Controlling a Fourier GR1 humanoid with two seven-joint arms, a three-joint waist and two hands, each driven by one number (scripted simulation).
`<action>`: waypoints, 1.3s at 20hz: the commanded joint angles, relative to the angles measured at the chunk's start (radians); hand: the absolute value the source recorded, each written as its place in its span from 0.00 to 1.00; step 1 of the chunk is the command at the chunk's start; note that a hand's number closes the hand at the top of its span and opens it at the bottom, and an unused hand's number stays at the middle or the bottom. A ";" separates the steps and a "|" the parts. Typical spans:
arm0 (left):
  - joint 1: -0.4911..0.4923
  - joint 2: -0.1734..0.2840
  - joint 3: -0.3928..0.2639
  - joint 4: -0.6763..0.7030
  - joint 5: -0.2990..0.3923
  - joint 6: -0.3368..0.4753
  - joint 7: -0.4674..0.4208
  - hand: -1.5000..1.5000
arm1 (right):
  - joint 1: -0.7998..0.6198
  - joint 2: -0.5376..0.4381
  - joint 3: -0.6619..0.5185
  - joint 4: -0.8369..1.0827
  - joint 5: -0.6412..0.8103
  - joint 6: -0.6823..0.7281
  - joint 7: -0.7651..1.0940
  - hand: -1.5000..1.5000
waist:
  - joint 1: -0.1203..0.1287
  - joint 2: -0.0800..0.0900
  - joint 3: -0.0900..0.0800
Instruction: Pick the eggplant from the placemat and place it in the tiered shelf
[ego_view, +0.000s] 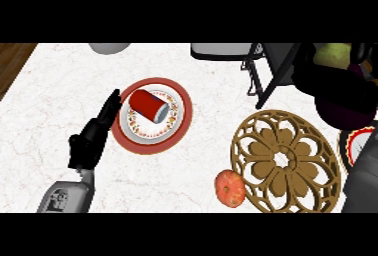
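— Where's the eggplant? The placemat, that gold lattice disc, is bare.

— Up at the right edge, that dark purple bulk with a greenish end on top. It's raised over the bench, beside the black frame of the tiered shelf. Its long axis runs roughly up and down the view, green end away from us, though the edge cuts part of it off.

— And the right hand?

— Hard to make out. There's a grey mass low at the right edge, probably the forearm; I can't tell what the fingers are doing.

— The left one?

— The left hand rests by the red-rimmed plate, fingers straight and together, holding nothing. A red can lies tipped on that plate.

— Anything else?

— An orange-red fruit touching the mat's left rim, a second plate half hidden at right, and a grey bowl cropped at the top.
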 joint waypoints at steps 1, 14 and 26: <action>-0.023 -0.027 0.003 0.113 -0.026 0.023 -0.072 0.50 | -0.066 -0.050 -0.078 0.114 0.000 -0.030 -0.038 1.00 | -0.003 0.003 0.000; -0.033 -0.029 -0.008 0.017 -0.023 -0.006 0.025 0.50 | -0.147 -0.192 -0.122 0.398 0.045 -0.165 -0.245 1.00 | 0.003 0.002 0.000; -0.002 -0.041 -0.006 0.034 -0.032 -0.009 -0.044 0.50 | -0.190 -0.207 -0.155 0.807 0.075 -0.501 -0.533 1.00 | 0.012 0.006 0.000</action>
